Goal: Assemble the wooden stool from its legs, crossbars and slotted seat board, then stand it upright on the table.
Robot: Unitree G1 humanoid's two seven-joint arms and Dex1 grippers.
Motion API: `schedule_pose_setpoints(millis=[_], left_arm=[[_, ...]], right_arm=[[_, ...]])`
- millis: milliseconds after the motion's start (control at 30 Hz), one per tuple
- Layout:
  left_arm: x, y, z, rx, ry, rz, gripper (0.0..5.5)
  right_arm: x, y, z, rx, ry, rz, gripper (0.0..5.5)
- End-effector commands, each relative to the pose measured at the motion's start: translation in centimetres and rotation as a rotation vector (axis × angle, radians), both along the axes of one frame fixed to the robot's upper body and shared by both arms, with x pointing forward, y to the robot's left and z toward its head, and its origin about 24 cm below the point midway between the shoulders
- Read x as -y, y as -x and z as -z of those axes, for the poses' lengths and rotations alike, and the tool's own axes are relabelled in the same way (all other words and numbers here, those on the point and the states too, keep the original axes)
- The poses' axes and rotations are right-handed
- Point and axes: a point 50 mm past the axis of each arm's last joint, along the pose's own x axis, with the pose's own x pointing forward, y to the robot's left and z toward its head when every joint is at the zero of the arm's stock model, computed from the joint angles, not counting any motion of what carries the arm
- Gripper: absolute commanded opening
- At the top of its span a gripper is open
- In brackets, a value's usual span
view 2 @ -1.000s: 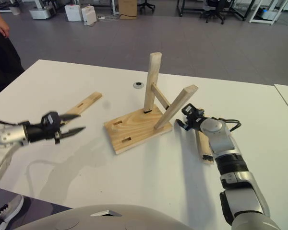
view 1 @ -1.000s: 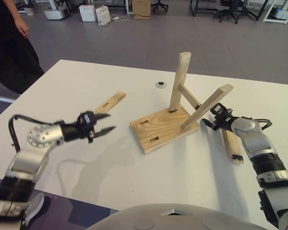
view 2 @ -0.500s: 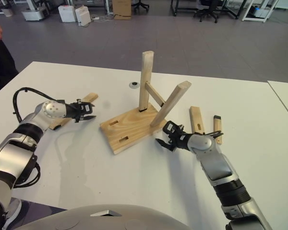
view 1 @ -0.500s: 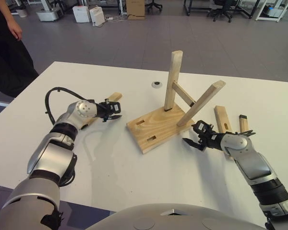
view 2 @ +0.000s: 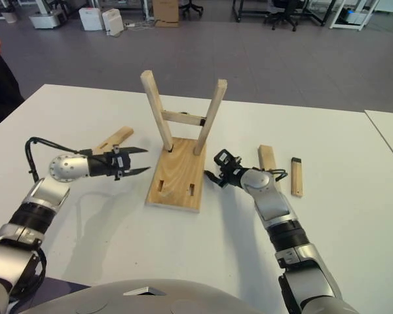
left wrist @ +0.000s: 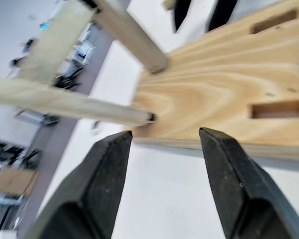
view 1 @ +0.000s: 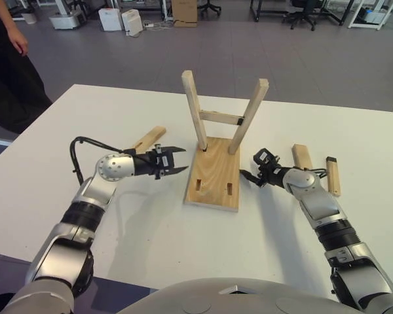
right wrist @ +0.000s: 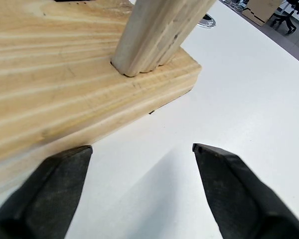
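In the head views, your seat board lies flat in the middle of the table. Two of its slots hold the two legs, which rise splayed and are joined about halfway up by a crossbar. The two slots at the near end (plain dark cuts) are open. Your left gripper hangs just left of the board with its fingers spread. Your right gripper is close by the board's right edge, also spread. A loose leg lies behind the left gripper. A second loose leg and a dark-tipped bar lie beyond the right arm.

In the left wrist view, the fingers stand wide apart, facing the board's edge and not touching it.

In the right wrist view, the fingers are parted over bare table, just beside the board's corner where a leg sits in its slot.

Half a second ago the board lay askew with its legs leaning right. It has since turned end-on to you. The left gripper has moved sideways toward the board.
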Motion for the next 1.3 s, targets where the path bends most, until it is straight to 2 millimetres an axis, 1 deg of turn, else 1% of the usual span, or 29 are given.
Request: schedule_pose_setpoints(millis=[33, 100, 167, 233, 333, 433, 567, 633, 700, 800, 867, 933, 967, 1067, 1133, 1200, 1300], left_arm=[[-3.1, 0.9, -2.3, 0.014, 0.305, -0.309, 2.49], [-3.9, 2.0, -2.4, -0.023, 0.467, -0.461, 2.49], [-3.9, 3.3, -2.0, -0.053, 0.543, -0.57, 2.49], [-3.8, 4.4, -1.6, -0.079, 0.613, -0.649, 2.49], [-3.8, 5.1, -1.1, -0.074, 0.627, -0.745, 2.49], [-3.9, 5.4, -1.0, -0.054, 0.634, -0.795, 2.49], [-4.0, 5.9, -1.2, -0.051, 0.658, -0.798, 2.49], [-3.9, 6.1, -1.3, -0.054, 0.67, -0.795, 2.49], [-3.8, 6.2, -1.3, -0.055, 0.678, -0.793, 2.49], [-3.6, 6.5, -1.3, -0.059, 0.685, -0.79, 2.49], [-3.1, 6.8, -1.3, -0.07, 0.69, -0.767, 2.49], [-2.8, 6.9, -1.4, -0.08, 0.697, -0.76, 2.49], [-3.0, 7.0, -1.4, -0.088, 0.712, -0.777, 2.49], [-3.5, 7.8, -1.2, -0.121, 0.737, -0.804, 2.49], [-3.6, 7.7, -1.4, -0.114, 0.736, -0.796, 2.49], [-3.8, 7.3, -1.9, -0.071, 0.727, -0.815, 2.49], [-3.9, 7.1, -1.8, -0.066, 0.706, -0.861, 2.49]], right_arm=[[4.8, -2.1, -3.8, 0.153, -0.143, 0.321, 3.78], [7.2, -2.2, -4.4, 0.208, -0.182, 0.509, 3.78], [8.8, -1.8, -3.8, 0.206, -0.202, 0.674, 3.78], [10.3, -0.3, -2.3, 0.149, -0.207, 0.815, 3.78], [11.7, 2.2, -0.1, 0.039, -0.182, 0.926, 3.78], [12.7, 3.3, 0.5, 0.015, -0.167, 0.991, 3.78], [13.8, 3.4, -0.4, 0.096, -0.168, 1.048, 3.78], [14.2, 3.7, -0.2, 0.073, -0.153, 1.064, 3.78], [14.5, 4.3, 0.8, -0.004, -0.13, 1.068, 3.78], [13.7, 5.8, 3.1, -0.228, -0.177, 1.028, 3.78], [13.7, 7.0, 4.2, -0.345, -0.188, 1.02, 3.78], [13.8, 8.0, 4.7, -0.408, -0.205, 1.027, 3.45], [13.8, 8.3, 4.8, -0.427, -0.221, 1.037, 3.26], [13.7, 8.6, 5.1, -0.454, -0.26, 1.068, 2.74], [13.8, 9.1, 5.4, -0.453, -0.233, 1.082, 2.36], [14.0, 9.6, 5.8, -0.467, -0.221, 1.097, 2.07], [13.9, 9.7, 6.0, -0.486, -0.222, 1.088, 1.58]])
